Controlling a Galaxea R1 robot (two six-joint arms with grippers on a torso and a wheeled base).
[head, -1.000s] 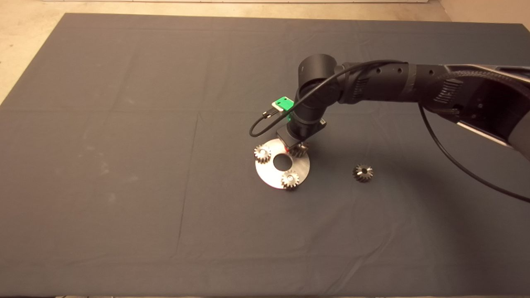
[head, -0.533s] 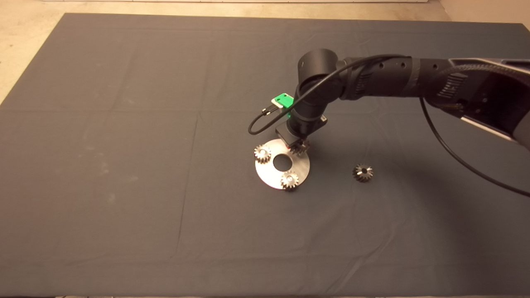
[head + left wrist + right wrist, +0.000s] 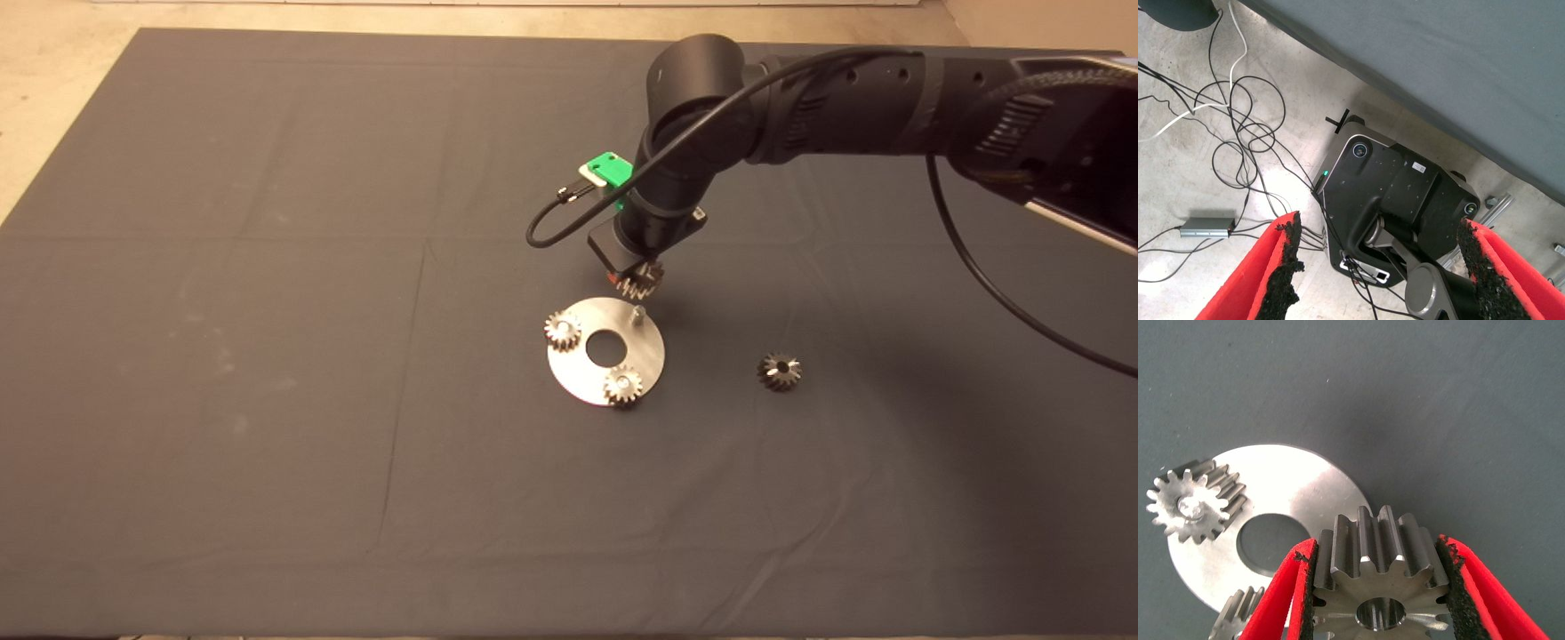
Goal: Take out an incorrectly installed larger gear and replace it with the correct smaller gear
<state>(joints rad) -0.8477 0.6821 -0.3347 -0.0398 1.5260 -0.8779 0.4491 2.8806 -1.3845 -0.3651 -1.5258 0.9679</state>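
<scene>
The larger gear [image 3: 1381, 577] hangs in the air above the far edge of the round plate [image 3: 569, 369], clamped between the two red fingers of the right gripper [image 3: 637, 281]. Its black pads [image 3: 1307, 587] press on opposite flanks of the teeth, and the bore faces the wrist camera. The right arm [image 3: 845, 107] reaches in from the right side of the mat, bends at a stout black elbow and points its wrist steeply down, so the gripper is held just beyond the plate's rim. A black cable [image 3: 556, 227] loops out beside a green block [image 3: 609, 167] on the wrist.

The gear is grey steel with long, square-cut, shiny teeth and a smooth round centre hole. The plate is a flat disc of brushed bright metal with a large round hole in its middle. A short bare peg [image 3: 637, 313] stands upright on it, near the held gear. Two paler gears sit on the plate, one [image 3: 563, 330] at its left edge and one [image 3: 623, 386] at its near edge.

The smaller gear [image 3: 779, 370], dark with a dark centre hole, lies on the dark cloth mat [image 3: 267, 356] to the right of the plate, well apart from it.

The left gripper [image 3: 1381, 267] is off the mat, fingers spread wide with nothing between them, over a concrete floor with loose cables [image 3: 1238, 133] and the robot's black base [image 3: 1395, 200].
</scene>
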